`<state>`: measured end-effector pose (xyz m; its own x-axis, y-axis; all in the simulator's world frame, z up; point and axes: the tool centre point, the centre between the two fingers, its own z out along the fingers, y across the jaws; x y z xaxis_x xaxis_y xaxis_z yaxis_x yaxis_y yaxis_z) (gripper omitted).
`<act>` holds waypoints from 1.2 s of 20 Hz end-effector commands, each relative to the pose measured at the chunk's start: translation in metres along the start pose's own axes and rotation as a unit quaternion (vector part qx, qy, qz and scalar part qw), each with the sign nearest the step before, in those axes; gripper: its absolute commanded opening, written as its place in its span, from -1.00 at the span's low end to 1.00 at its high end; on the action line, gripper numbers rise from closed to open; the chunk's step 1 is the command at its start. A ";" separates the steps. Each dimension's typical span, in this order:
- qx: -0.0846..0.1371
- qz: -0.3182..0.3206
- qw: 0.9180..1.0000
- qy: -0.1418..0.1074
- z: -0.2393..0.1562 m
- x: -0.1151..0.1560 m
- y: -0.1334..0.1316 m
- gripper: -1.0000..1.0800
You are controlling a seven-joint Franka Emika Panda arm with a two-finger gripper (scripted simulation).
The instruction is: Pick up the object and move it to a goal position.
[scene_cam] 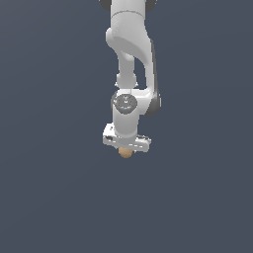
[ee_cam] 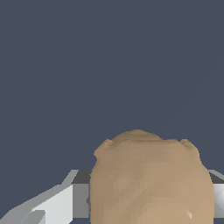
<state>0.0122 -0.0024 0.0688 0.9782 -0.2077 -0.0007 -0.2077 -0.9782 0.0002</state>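
lump [ee_cam: 151, 179] low in wrist view, pincer [scene_cam: 126, 148] fingers either side

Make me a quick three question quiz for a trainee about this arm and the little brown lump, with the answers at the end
1. True or false: the tan lump sits directly under the gripper.
2. In the wrist view, the lump lies: A) far from the fingers, B) between them, C) out of sight.
3. Fill in: the background is plain dark ____.

Key: 1 true; 2 B; 3 blue-grey.
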 end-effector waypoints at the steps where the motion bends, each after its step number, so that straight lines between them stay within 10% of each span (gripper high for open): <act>1: 0.000 0.000 1.000 0.000 -0.009 -0.014 0.002 -1.00; 24: 0.000 0.000 1.000 0.000 -0.096 -0.143 0.023 -1.00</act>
<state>-0.1262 0.0044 0.1608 0.9783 -0.2074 0.0001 -0.2074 -0.9783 -0.0007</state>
